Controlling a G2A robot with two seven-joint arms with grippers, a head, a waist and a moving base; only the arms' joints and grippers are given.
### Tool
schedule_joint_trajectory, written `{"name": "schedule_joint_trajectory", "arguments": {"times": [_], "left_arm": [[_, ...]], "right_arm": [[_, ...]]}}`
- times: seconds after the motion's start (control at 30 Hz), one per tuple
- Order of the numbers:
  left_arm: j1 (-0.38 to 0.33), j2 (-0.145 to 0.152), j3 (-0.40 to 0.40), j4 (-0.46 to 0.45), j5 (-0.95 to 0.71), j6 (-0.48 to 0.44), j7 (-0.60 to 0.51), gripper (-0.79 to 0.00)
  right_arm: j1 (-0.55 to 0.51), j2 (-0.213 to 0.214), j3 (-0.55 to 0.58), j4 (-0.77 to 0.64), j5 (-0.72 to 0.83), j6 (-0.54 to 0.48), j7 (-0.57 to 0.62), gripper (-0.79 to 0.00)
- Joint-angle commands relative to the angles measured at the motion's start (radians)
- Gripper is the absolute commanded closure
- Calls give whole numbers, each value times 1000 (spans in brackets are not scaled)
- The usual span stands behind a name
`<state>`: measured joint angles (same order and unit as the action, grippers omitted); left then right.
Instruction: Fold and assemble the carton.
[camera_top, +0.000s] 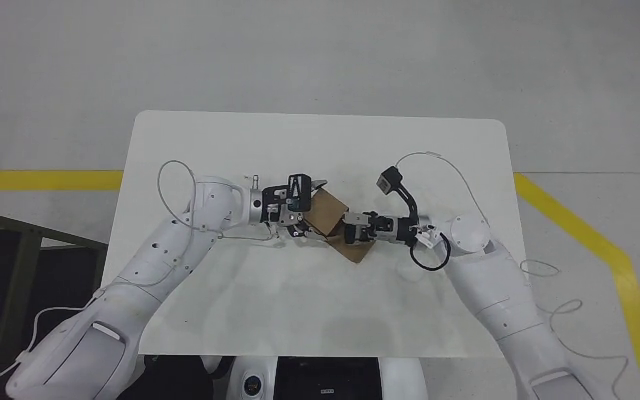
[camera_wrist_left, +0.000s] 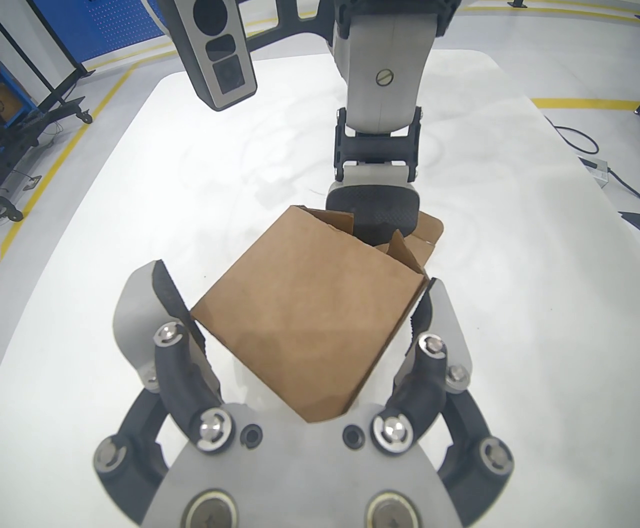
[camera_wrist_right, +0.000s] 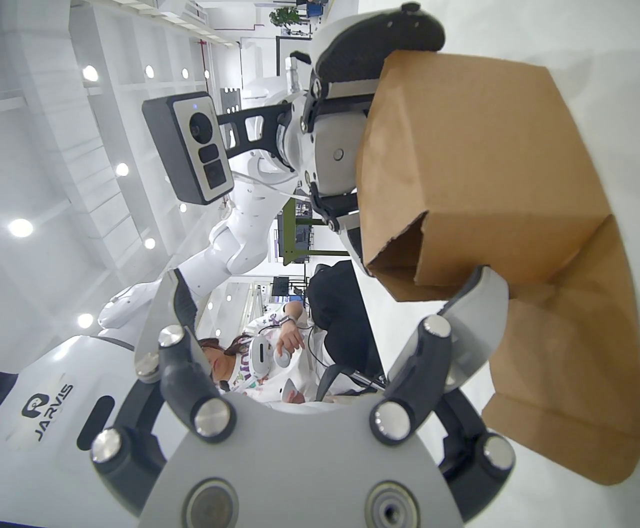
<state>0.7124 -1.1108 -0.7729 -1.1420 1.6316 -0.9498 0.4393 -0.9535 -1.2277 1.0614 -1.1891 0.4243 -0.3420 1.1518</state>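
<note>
Two arms meet over the middle of the white table in the top view. The brown carton sits between them, with the left gripper at one end and the right gripper at the other. A flap juts from the right gripper's end toward the table's near edge.

In the left wrist view, the left gripper's fingers are spread wide and close on the carton from both sides. Each pad presses against an edge of the body, so the gripper holds the carton tilted, with one corner pointing back toward the palm. Whether the carton touches the table I cannot tell. At the far, open end, a dark pad of the right gripper rests against the opening, just beside a rounded flap.

In the right wrist view, the right gripper's fingers stand far apart and grasp nothing. One finger is free in the air. The other lies against the carton, between the open end of the body and the long flap that sticks out from it. At the far corner a dark pad of the left gripper presses on the carton.
</note>
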Motion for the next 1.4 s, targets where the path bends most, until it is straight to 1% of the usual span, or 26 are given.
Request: {"name": "schedule_joint_trajectory", "arguments": {"times": [0.0,0.37,0.6,0.8,0.93,1.1,1.37], "left_arm": [[2,0,0,-4,1,0,-4,-785],[12,3,-11,-10,0,-1,-23,-785],[20,6,-21,-20,-6,-6,-46,-785],[28,7,-33,-25,-38,-25,-98,-785],[36,8,-40,-34,-59,-29,-132,-785],[42,8,-49,-39,-77,-26,-159,-785],[47,7,-58,-45,-97,-18,-187,-785]], "right_arm": [[5,-3,-9,9,4,-2,-10,-785],[11,-19,-34,36,29,-8,-120,-785],[25,-29,-52,51,32,-4,-153,-785],[44,-40,-66,73,45,-8,-183,-785],[62,-47,-77,90,49,-13,-182,-785],[84,-53,-90,117,54,-6,-143,-785],[87,-50,-76,132,55,-14,-109,-785]]}}
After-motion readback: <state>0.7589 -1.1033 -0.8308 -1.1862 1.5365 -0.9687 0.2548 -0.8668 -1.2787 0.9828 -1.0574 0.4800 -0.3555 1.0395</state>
